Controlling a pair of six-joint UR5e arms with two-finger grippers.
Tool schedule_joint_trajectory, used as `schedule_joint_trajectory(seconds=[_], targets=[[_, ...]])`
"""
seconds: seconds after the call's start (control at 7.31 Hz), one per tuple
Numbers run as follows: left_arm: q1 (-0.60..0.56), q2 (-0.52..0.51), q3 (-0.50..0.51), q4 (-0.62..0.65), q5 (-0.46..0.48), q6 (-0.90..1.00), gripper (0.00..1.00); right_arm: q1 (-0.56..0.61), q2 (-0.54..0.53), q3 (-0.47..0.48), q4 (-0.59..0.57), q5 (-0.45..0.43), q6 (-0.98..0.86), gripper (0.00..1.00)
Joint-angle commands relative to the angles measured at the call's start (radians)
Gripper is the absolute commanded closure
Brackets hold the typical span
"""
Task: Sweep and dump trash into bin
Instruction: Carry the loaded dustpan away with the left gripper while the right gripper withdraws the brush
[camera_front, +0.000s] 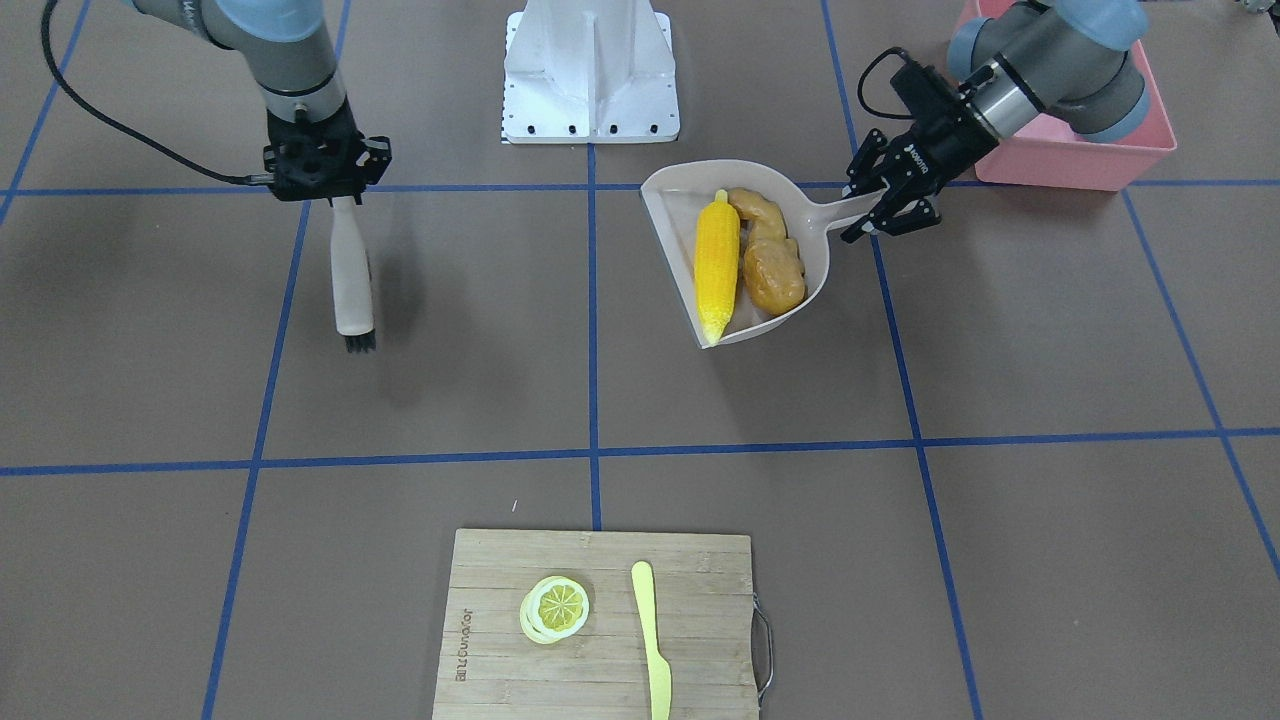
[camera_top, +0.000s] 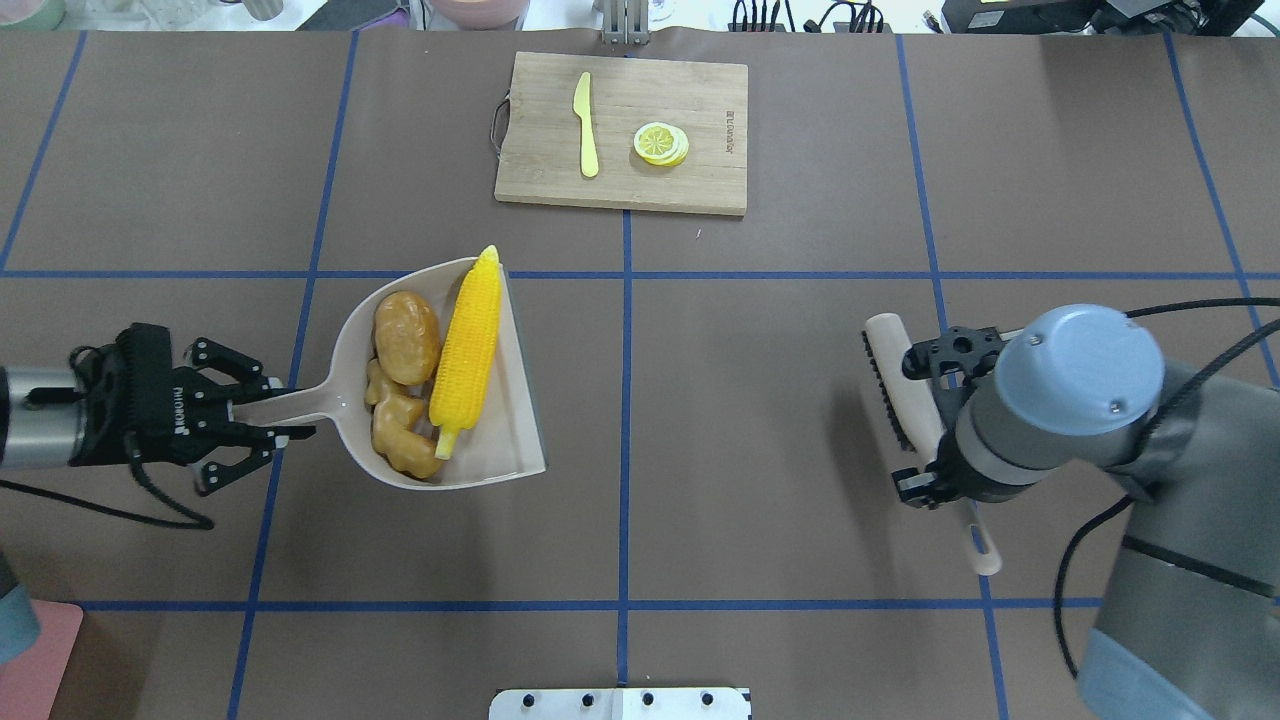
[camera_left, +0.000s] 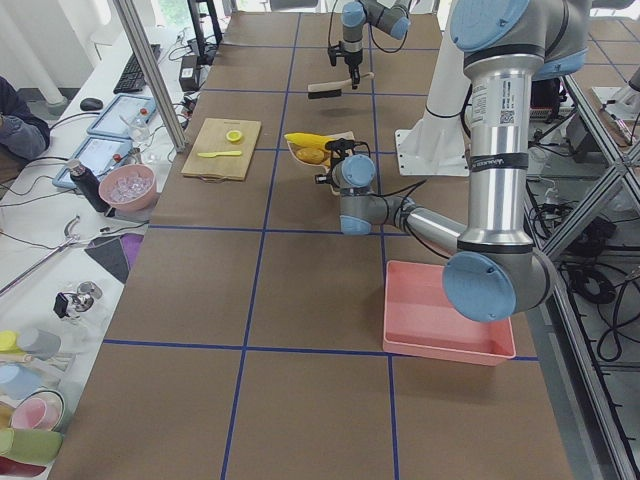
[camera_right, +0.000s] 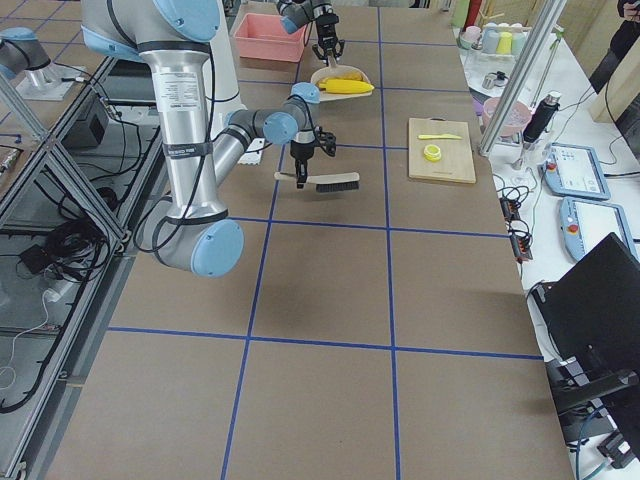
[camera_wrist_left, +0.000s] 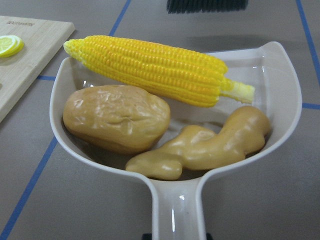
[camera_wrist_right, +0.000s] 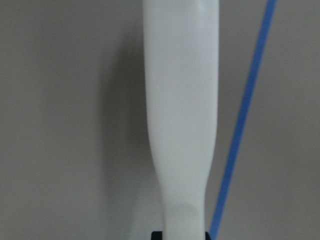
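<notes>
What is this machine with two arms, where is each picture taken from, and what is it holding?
This is a robot with two arms at a brown table. Two pictures look down, one from behind the robot and one facing it; two look along the table from its ends; two come from cameras on the wrists. The left gripper is shut on the handle of a beige dustpan holding toy corn, a potato and a ginger root. The right gripper holds a brush. A pink bin stands on the robot's left side. Across the table lies a cutting board with a yellow knife and a lemon slice.
</notes>
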Motion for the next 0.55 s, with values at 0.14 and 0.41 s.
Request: schedule_joint_trajectory(seconds=[0.14,0.41], targets=[[-0.006,0.188,-0.087,-0.114,0.010,0.002,1.00,0.170,-0.321,-0.059,0.340,0.116,-0.068,1.00],[-0.009,0.291,-0.081,-0.224,0.053,-0.024,1.00,0.179,-0.388,-0.202,0.596,0.144,-0.036,1.00]])
